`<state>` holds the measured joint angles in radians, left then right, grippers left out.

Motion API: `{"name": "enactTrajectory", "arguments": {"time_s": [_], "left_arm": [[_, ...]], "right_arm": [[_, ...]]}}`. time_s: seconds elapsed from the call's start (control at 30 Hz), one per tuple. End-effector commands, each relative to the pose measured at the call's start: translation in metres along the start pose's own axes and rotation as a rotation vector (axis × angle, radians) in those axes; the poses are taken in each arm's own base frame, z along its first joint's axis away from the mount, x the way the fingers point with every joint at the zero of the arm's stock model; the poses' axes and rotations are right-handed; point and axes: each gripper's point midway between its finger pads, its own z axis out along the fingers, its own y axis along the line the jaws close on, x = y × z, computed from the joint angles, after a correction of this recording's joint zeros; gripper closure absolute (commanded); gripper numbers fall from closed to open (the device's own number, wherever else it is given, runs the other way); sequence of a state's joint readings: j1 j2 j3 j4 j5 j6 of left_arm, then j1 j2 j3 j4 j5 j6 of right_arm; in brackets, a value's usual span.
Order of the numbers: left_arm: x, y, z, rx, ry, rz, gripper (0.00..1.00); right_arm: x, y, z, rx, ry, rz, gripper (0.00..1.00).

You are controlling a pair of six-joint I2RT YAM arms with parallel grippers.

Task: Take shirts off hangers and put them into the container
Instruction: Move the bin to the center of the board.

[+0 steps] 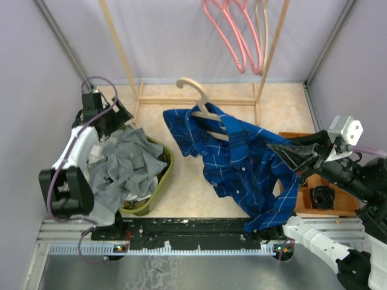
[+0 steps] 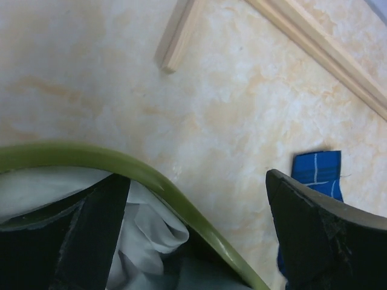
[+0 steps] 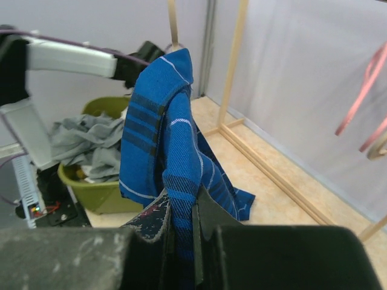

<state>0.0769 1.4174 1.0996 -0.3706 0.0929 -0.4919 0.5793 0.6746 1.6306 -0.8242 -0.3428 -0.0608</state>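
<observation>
The blue shirt [image 1: 242, 163] with thin white check lines hangs above the table, and a pale wood hanger [image 1: 202, 100] sticks out of its collar. My right gripper [image 1: 284, 151] is shut on the blue shirt [image 3: 163, 133], which is bunched up between its fingers [image 3: 208, 220]. The olive-green container [image 1: 164, 172] at left holds a crumpled grey shirt [image 1: 127, 163]. My left gripper [image 1: 121, 118] hovers open over the container's far corner. In the left wrist view the container rim [image 2: 181, 193] and white cloth [image 2: 151, 223] lie between the wide-open fingers [image 2: 320, 235].
Pink hangers [image 1: 236, 36] hang bare on the wooden rack [image 1: 121, 54] at the back. The rack's base rails [image 1: 193, 99] run across the far table. An orange tray [image 1: 320, 202] of black parts sits under my right arm. White walls close in both sides.
</observation>
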Motion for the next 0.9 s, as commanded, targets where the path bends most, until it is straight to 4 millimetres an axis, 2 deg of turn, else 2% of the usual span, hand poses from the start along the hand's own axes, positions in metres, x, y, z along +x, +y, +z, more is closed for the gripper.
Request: {"name": "enactTrajectory", "arguments": {"time_s": [0.0,0.07,0.2,0.27,0.37,0.47,0.57,0.7,0.87], "left_arm": [[-0.065,-0.046,0.024,0.178,-0.091,0.072,0.02],[-0.088,-0.06,0.036,0.209,-0.105,0.1,0.02],[-0.113,-0.083,0.056,0.289,-0.103,0.113,0.03],[-0.118,-0.085,0.06,0.296,-0.087,0.125,0.04],[-0.107,-0.07,0.057,0.238,-0.046,0.091,0.04],[-0.103,-0.066,0.026,0.23,-0.073,0.087,0.04],[-0.104,-0.075,-0.016,0.288,-0.155,0.107,0.03],[-0.091,-0.104,-0.083,0.47,-0.233,0.118,0.04],[-0.047,-0.148,-0.164,0.76,-0.256,0.16,0.11]], "right_arm": [[-0.038,0.025,-0.015,-0.117,-0.126,-0.057,1.0],[-0.039,0.026,-0.019,-0.117,-0.131,-0.061,1.0],[-0.041,0.024,-0.024,-0.095,-0.142,-0.06,1.0],[-0.037,0.021,-0.023,-0.08,-0.126,-0.05,1.0],[-0.026,0.005,-0.018,0.005,-0.08,-0.032,1.0],[-0.005,-0.013,-0.008,0.082,-0.007,-0.021,1.0],[0.023,-0.024,0.011,0.106,0.068,-0.01,1.0],[0.056,-0.04,0.041,0.148,0.112,0.028,1.0],[0.091,-0.047,0.07,0.157,0.142,0.095,1.0]]}}
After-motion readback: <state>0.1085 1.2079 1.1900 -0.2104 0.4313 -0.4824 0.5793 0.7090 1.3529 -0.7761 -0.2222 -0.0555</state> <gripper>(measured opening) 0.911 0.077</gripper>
